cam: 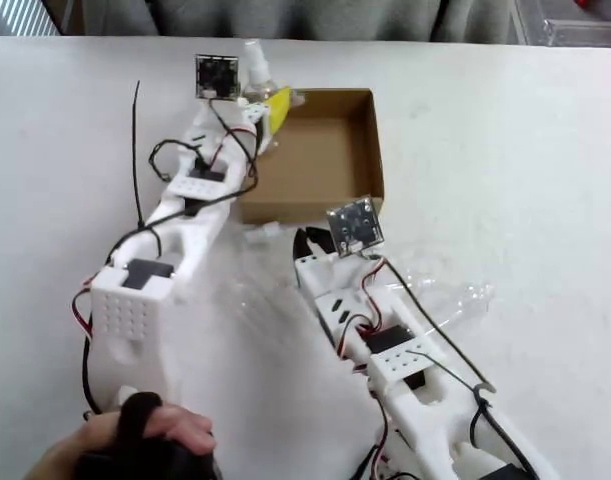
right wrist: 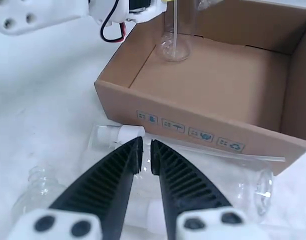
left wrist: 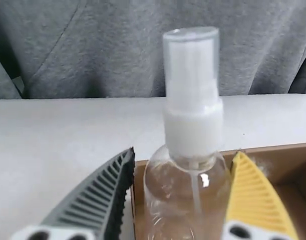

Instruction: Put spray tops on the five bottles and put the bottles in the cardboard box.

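High view: cardboard box (cam: 320,160) sat at 12 o'clock of bench (cam: 505,150) centre, open side up.

Left tool (left wrist: 183,160) was at the box's 10 o'clock corner. Its grey and yellow fingers were open around a clear bottle (left wrist: 185,187), one on each side of the body. The bottle stood upright with a white spray top (left wrist: 192,100) fitted. In the right wrist view its base was inside the box, in the corner nearest the left arm, at or just above the floor; contact could not be confirmed.

Right tool (right wrist: 146,150) was at the box's 6 o'clock, just outside the front wall. Its black fingers were almost together with a thin slit between them, gripping nothing.

On the bench under the right tool, a second bottle (right wrist: 233,175) lay on its side along the box's front wall, with a white top on. An uncapped bottle (right wrist: 40,182) lay near it, farther from the box.
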`<state>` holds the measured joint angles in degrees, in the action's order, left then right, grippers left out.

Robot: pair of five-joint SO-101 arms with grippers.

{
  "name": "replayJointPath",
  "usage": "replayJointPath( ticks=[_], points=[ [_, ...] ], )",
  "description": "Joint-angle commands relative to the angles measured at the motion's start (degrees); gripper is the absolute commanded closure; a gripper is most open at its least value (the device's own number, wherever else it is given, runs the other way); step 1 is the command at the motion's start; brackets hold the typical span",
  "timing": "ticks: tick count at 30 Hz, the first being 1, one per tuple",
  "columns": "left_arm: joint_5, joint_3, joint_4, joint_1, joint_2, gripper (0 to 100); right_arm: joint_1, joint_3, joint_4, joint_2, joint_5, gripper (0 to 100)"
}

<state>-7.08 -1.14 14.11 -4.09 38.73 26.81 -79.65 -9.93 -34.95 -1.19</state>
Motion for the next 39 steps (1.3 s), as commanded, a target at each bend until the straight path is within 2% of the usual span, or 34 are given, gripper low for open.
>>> replayJointPath(
  ticks=[1,16,27,39],
  points=[
    [0.3,2.1,-0.1,0.5,-0.9,71,-0.1,1.9,-1.3,0.3,0.7,98.4],
    [0.0,1.8,-0.4,0.6,-1.5,70,-0.1,1.9,-1.4,0.2,0.7,98.4],
    [0.3,-6.5,-0.1,0.0,-9.1,70,-0.1,1.9,-1.4,0.0,0.7,98.4],
    [0.3,-7.2,-0.4,0.4,-9.8,70,-0.1,1.9,-1.4,0.3,0.7,98.4]
  ],
)
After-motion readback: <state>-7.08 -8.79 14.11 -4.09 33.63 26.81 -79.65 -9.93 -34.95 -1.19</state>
